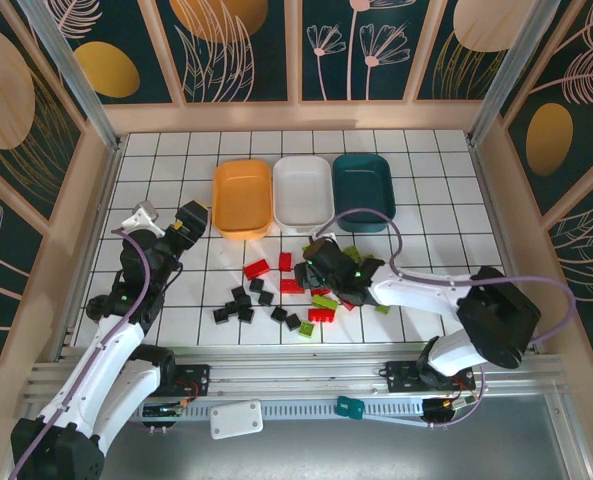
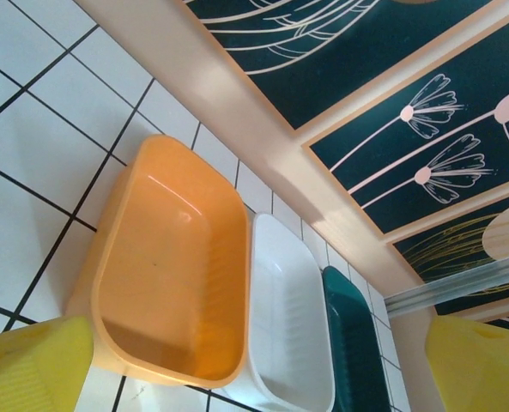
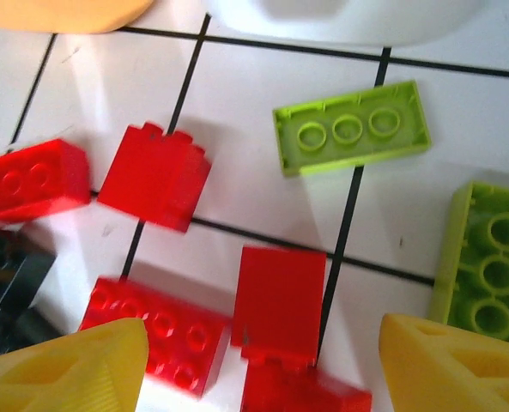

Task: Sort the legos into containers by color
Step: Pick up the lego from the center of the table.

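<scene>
Three trays stand in a row at the back: orange (image 1: 241, 197), white (image 1: 303, 190), dark teal (image 1: 363, 189). All three look empty. Red, lime green and black legos lie scattered on the tiles in front of them. My right gripper (image 1: 321, 255) is open low over that pile. In the right wrist view its yellow fingers (image 3: 74, 365) flank an upright red brick (image 3: 279, 300), with more red bricks (image 3: 155, 175) and lime bricks (image 3: 350, 128) around. My left gripper (image 1: 189, 222) hangs open beside the orange tray (image 2: 168, 257), holding nothing.
Black legos (image 1: 239, 303) cluster at the front left of the pile, red ones (image 1: 256, 268) in the middle, lime ones (image 1: 324, 301) to the right. Wooden walls fence the tiled table on three sides. The right arm's cable (image 1: 396, 235) loops over the teal tray's front.
</scene>
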`<action>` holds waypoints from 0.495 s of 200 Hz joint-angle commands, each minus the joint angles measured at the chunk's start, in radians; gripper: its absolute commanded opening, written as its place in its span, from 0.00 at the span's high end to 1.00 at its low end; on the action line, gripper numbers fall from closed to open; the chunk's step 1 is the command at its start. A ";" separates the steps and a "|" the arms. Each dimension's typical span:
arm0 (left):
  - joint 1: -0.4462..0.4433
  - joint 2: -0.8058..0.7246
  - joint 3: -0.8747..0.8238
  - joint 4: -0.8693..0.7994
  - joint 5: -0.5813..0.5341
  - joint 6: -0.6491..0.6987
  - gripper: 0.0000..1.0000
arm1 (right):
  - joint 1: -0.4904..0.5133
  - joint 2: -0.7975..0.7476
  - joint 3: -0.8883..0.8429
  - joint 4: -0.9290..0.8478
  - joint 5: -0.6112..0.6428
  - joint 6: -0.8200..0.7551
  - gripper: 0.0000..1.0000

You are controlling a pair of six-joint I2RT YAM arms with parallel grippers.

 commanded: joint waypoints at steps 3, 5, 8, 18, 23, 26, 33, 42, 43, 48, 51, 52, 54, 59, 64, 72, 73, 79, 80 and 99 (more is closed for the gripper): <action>-0.002 -0.002 -0.004 -0.031 0.025 0.015 0.01 | -0.018 0.081 0.046 -0.032 0.049 -0.030 0.29; -0.002 -0.003 -0.004 -0.033 0.025 0.017 0.01 | -0.019 0.088 0.048 -0.032 0.048 -0.032 0.29; -0.002 -0.003 -0.003 -0.034 0.023 0.017 0.01 | -0.019 0.097 0.052 -0.031 0.048 -0.033 0.29; -0.002 -0.006 -0.003 -0.037 0.023 0.021 0.01 | -0.018 0.125 0.064 -0.031 0.047 -0.038 0.31; -0.003 -0.007 -0.004 -0.039 0.021 0.024 0.01 | -0.021 0.138 0.068 -0.030 0.044 -0.040 0.31; -0.002 -0.008 -0.003 -0.039 0.022 0.025 0.01 | -0.021 0.144 0.072 -0.029 0.041 -0.041 0.32; -0.002 -0.009 -0.004 -0.039 0.022 0.026 0.01 | -0.020 0.159 0.076 -0.022 0.037 -0.045 0.33; -0.003 -0.009 -0.003 -0.039 0.022 0.030 0.01 | -0.021 0.175 0.080 -0.012 0.029 -0.050 0.35; -0.002 -0.009 -0.003 -0.039 0.023 0.030 0.01 | -0.021 0.176 0.080 -0.011 0.028 -0.050 0.35; -0.003 -0.009 -0.002 -0.040 0.023 0.031 0.01 | -0.022 0.184 0.082 -0.005 0.024 -0.053 0.36; -0.003 -0.009 -0.002 -0.040 0.024 0.030 0.01 | -0.022 0.189 0.084 -0.003 0.020 -0.055 0.37; -0.003 -0.009 -0.001 -0.041 0.024 0.031 0.01 | -0.022 0.191 0.084 -0.002 0.020 -0.054 0.37; -0.002 -0.008 -0.001 -0.041 0.025 0.031 0.01 | -0.022 0.192 0.085 0.001 0.018 -0.054 0.38; -0.002 -0.008 -0.001 -0.042 0.024 0.032 0.01 | -0.024 0.200 0.087 0.005 0.017 -0.055 0.39; -0.003 -0.007 0.000 -0.042 0.024 0.031 0.01 | -0.024 0.207 0.089 0.011 0.013 -0.057 0.41; -0.002 -0.004 0.000 -0.044 0.024 0.032 0.01 | -0.025 0.215 0.090 0.020 0.008 -0.060 0.44; -0.002 -0.004 0.000 -0.044 0.024 0.031 0.01 | -0.025 0.215 0.090 0.020 0.008 -0.060 0.44; -0.002 -0.002 0.002 -0.044 0.027 0.032 0.01 | -0.027 0.217 0.090 0.027 0.003 -0.063 0.46; -0.002 -0.002 0.002 -0.044 0.027 0.032 0.01 | -0.026 0.217 0.090 0.028 0.002 -0.063 0.47; -0.003 0.003 0.005 -0.047 0.032 0.030 0.01 | -0.031 0.216 0.090 0.043 -0.013 -0.072 0.58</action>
